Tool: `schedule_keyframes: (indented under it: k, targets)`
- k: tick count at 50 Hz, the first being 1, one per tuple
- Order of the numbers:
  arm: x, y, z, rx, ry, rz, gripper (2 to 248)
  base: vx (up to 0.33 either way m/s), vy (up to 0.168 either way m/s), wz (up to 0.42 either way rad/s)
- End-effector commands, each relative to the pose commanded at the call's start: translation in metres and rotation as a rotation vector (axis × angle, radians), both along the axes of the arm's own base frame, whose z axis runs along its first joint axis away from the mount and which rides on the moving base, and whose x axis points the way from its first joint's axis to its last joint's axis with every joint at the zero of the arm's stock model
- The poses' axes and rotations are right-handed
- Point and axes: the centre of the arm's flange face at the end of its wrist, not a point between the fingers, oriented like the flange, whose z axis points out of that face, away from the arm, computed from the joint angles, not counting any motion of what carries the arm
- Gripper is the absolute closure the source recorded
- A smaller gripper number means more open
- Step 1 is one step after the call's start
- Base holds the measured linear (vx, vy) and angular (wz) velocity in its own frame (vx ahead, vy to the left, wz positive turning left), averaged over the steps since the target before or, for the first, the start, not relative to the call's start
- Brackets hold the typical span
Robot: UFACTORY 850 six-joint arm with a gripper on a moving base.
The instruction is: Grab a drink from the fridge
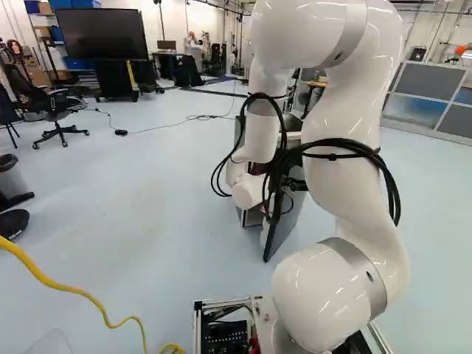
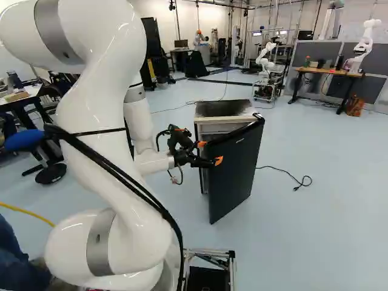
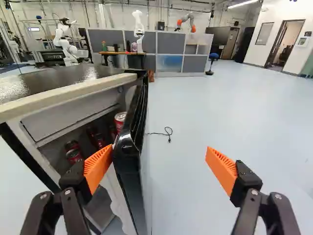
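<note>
Orange pads [image 3: 99, 166] lead the jaws, which are spread wide with nothing gripped. The door [image 2: 233, 170] stands ajar right of the middle of the right base view, and its upper edge lies between the fingers, right by one pad and well apart from the other. Whether that pad touches it, I cannot tell.

The drinks are red cans inside the small fridge [image 2: 224, 109], seen in the wrist view beyond the pad nearest the door. One can [image 3: 120, 117] shows close to the door's inner side; others [image 3: 73, 154] sit deeper, partly hidden by the pad, and I cannot make out what each stands on.

If full, a can should feel fairly heavy for its size, with firm but thin walls that could dent under a hard squeeze. Chilled, it may be slick with damp. I would take it round the middle of its body, one pad on each side, squeezing moderately and keeping it upright.

Edges matter most here. The fridge's pale top rim overhangs the cans, and the door narrows the way in, so a reach from above would probably strike the rim. Opening the door further seems the next need; the floor [image 2: 315, 230] on its outer side offers room to swing. A spread finger could snag the door's edge as the arm [image 2: 100, 139] comes round.
</note>
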Motion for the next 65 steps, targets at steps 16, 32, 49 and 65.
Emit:
schedule_keyframes:
  k: [16, 32, 49, 65]
  targets:
    - [-0.012, -0.015, 0.001, -0.003, 0.009, -0.068, 3, 0.0, 0.0, 0.0]
    - [-0.025, -0.04, 0.001, -0.006, 0.017, -0.178, 3, 0.0, 0.0, 0.0]
    - [-0.036, -0.068, 0.001, -0.007, 0.019, -0.309, 3, 0.0, 0.0, 0.0]
    - [-0.04, -0.095, 0.001, -0.006, 0.015, -0.414, 3, 0.0, 0.0, 0.0]
